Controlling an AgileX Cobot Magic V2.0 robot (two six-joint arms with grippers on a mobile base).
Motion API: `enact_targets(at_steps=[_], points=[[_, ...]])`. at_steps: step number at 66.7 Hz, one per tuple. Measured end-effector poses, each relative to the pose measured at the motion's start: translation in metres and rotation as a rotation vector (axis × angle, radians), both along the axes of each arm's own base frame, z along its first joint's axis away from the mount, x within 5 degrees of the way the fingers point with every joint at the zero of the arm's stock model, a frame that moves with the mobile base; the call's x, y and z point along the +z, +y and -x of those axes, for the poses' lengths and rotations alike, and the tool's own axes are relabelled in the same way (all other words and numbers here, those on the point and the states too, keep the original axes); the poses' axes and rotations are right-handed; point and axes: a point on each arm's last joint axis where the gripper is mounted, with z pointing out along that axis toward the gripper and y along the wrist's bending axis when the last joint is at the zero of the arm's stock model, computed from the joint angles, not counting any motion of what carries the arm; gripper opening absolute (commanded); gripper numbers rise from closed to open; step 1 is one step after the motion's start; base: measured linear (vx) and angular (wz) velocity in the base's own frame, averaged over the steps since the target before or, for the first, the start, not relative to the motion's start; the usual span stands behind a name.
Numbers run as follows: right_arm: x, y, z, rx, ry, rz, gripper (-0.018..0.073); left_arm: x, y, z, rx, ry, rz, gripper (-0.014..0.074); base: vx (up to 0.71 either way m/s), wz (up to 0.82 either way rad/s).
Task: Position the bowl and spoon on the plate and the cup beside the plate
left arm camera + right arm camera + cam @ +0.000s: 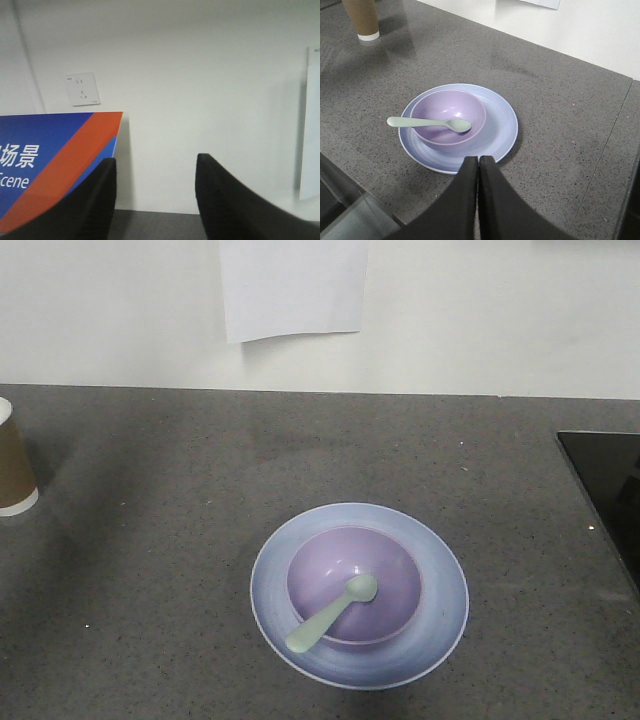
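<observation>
Front view: the bowl (354,585) sits on the plate (440,585), low in the middle, spoon (331,615) inside. The cup (14,465) stands far off at the left edge.

Left wrist view: the left gripper (155,200) is open, holding nothing.

Right wrist view: the right gripper (478,167) is closed tight and empty. A clumsy grab could tip the cup.

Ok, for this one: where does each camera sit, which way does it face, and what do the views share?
Front: looks down on the counter; bowl and spoon on the plate, cup far off; no robot parts.
Left wrist: faces the wall, a sign; left gripper open.
Right wrist: looks down at the plate; right gripper shut.
Front and right wrist share all four items.
</observation>
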Motion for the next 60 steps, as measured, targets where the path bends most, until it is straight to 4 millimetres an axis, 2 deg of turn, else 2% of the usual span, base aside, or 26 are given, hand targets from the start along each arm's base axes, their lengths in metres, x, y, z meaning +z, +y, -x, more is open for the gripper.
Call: enact_targets(at_steps=[12,19,24,45,60], points=[[-0.001,0.0,0.0,-0.005,0.013,-0.007,-0.0005,-0.027,-0.032,-0.049,-0.002,0.126,-0.085,0.0355,0.0,0.0],[-0.001,0.0,0.0,-0.008,0.016,-0.011,-0.0005,-0.039,-0.043,-0.069,0.004,0.164,-0.137,0.0355,0.0,0.0],[-0.001,0.0,0.0,-0.008,0.016,-0.011,-0.0005,-0.044,-0.044,-0.078,0.017,0.178,-0.151,0.0355,0.0,0.0],[-0.001,0.0,0.0,-0.008,0.018,-0.01,-0.0005,-0.067,-0.017,-0.113,0.107,0.273,-0.029,0.0355,0.0,0.0],[-0.001,0.0,0.001,-0.007,0.023,-0.008,-0.0005,-0.073,0.019,-0.121,0.2,0.289,0.066,0.0324,0.0,0.0]])
